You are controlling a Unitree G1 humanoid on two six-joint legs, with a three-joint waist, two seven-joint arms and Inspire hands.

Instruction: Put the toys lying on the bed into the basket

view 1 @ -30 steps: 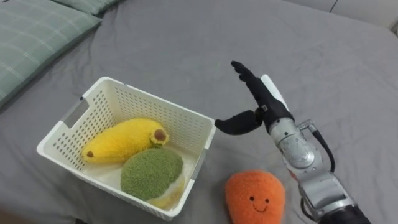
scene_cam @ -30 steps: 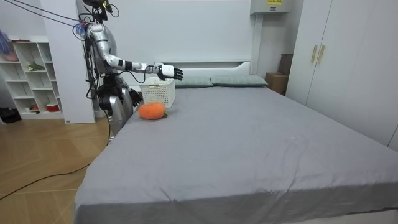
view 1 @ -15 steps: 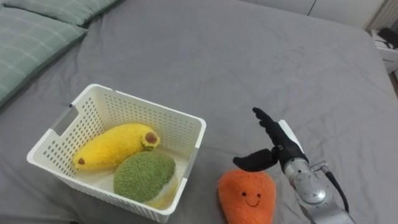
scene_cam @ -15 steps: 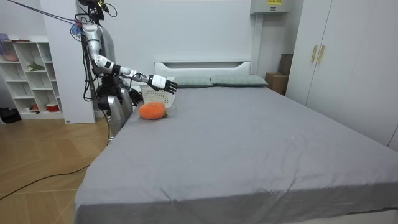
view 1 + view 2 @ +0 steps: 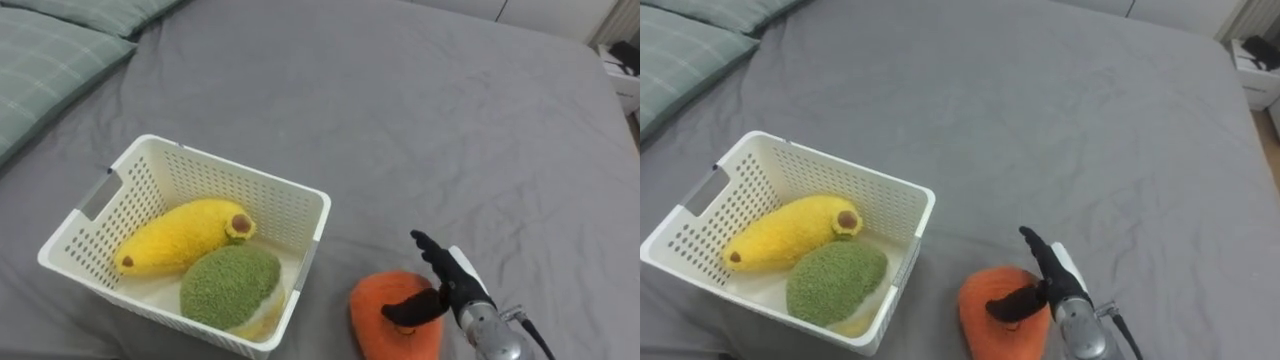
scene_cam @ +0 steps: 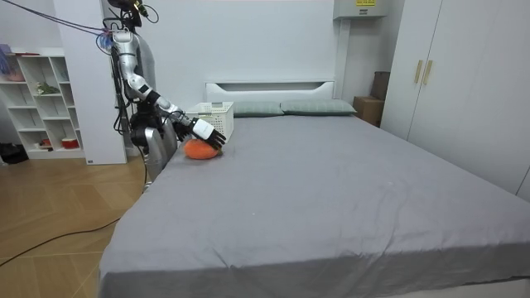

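Orange toy [image 5: 375, 312] under right hand's [image 5: 455, 290] thumb, fingers [image 5: 427, 247] spread.

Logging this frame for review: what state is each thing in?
white basket: upright, holding two toys
yellow banana plush: lying in the basket
green plush: in the basket, beside the banana
orange plush toy: on the bed, outside the basket
right hand: open, fingers straight, over the orange toy

On the bed [image 5: 400, 100], basket [image 5: 260, 200] at left, banana toy [image 5: 180, 235] in it behind the round toy [image 5: 228, 285]; just right, third toy [image 5: 385, 305] under the right hand [image 5: 455, 285].
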